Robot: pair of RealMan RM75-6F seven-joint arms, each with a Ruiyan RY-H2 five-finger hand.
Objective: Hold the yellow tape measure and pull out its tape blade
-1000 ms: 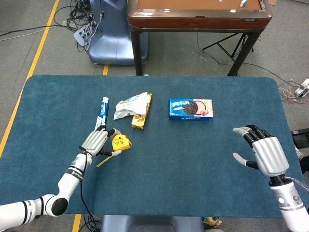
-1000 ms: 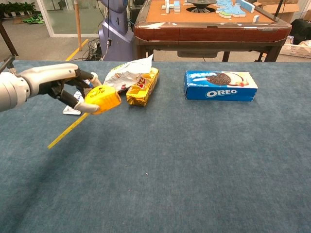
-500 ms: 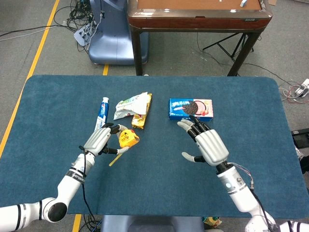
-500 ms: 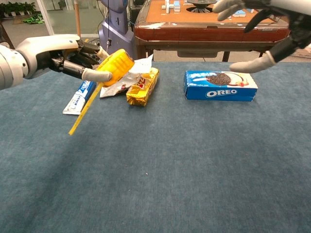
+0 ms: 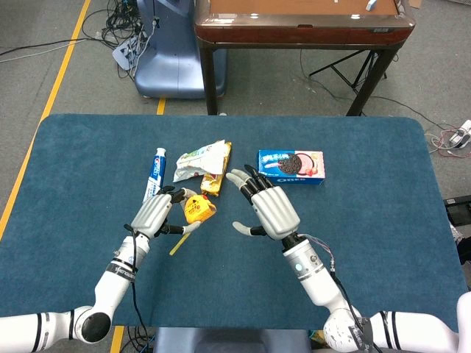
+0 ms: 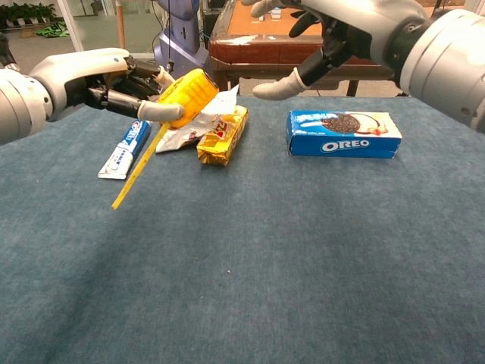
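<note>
From the head view, the left robot hand (image 5: 152, 214) grips the round yellow plastic tape measure (image 5: 199, 209) and holds it up above the blue cloth bench (image 5: 353, 220). A thin yellow tape blade (image 5: 182, 239) sticks out of it and points down toward the bench. The right robot hand (image 5: 266, 209) is just beside the tape measure, on its right. Its fingers are spread apart and it holds nothing. It does not touch the tape measure. Behind the left robot hand lies a blue and white toothpaste tube (image 5: 156, 173). Next to the tube is a crinkly white snack bag (image 5: 199, 161), and a shiny gold snack packet (image 5: 215, 176) lies partly under it. A blue Oreo cookie box (image 5: 291, 166) lies further right, behind the right robot hand.

From the chest view, the left robot hand (image 6: 114, 82) holds the yellow tape measure (image 6: 186, 97) up in the air, in front of the white snack bag (image 6: 198, 114). The tape blade (image 6: 141, 167) hangs down at a slant from it. The right robot hand (image 6: 333, 30) is up high on the right, open, with its thumb pointing toward the tape measure. The toothpaste tube (image 6: 124, 149), the gold snack packet (image 6: 224, 134) and the Oreo box (image 6: 344, 133) all lie flat on the bench (image 6: 265, 258)
</note>
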